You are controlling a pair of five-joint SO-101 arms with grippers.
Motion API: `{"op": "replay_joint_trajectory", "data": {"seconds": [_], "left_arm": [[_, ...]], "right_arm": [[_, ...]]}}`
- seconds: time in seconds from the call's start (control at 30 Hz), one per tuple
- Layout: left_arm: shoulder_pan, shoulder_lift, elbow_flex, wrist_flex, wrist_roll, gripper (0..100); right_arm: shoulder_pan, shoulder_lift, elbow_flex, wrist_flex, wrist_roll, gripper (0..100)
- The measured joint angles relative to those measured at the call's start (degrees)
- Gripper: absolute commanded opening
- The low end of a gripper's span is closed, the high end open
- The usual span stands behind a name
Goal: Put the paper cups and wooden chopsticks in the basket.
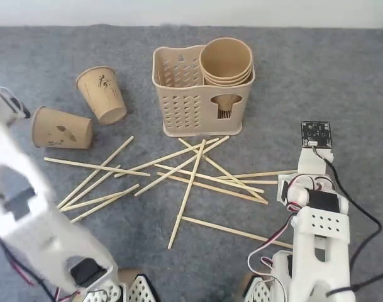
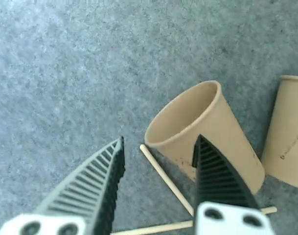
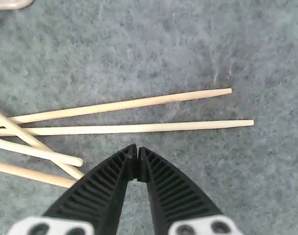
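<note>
Going for the nearer paper cup looks the likeliest next step, and it is also where I would expect trouble. It lies on its side on the grey bench, mouth toward the left jaws, which stand part open and grasp nothing, 1 finger in front of the cup's wall and the other off to the side of the rim. A cup lying like that can roll or skid away if a finger nudges it first, and a hard squeeze on the thin rim could crumple it. 1 chopstick runs just beside or under the rim, so it might get pinched along with the cup. The second cup lies near and could be knocked. The right jaws are clenched on nothing above 2 chopsticks lying nearly parallel, so taking 1 may drag its neighbour. The loose chopsticks in front of the basket cross each other, so lifting 1 could flick others. A stack of cups already sits in 1 side of the basket, and a tilted drop could miss it or tip the basket
</note>
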Motion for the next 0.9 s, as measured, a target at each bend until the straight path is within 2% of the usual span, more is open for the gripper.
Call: {"op": "replay_joint_trajectory", "data": {"seconds": [0.27, 0.47, 0.63, 0.9], "left_arm": [[1.8, 26.5, -35.9, 7.4, -0.4, 21], [5.7, 39.4, -56.0, 12.0, -0.6, 21], [6.3, 40.0, -58.9, 12.2, -0.6, 21], [6.3, 40.0, -56.9, 12.2, -0.6, 21]], "right_arm": [[0.0, 0.0, 0.0, 0.0, 0.0, 0.8], [0.1, 0.0, 2.0, -2.0, 0.0, 0.8], [0.1, -0.1, 2.0, -2.4, 0.0, 0.8], [0.0, -0.1, 2.1, -2.6, 0.0, 0.8]]}}
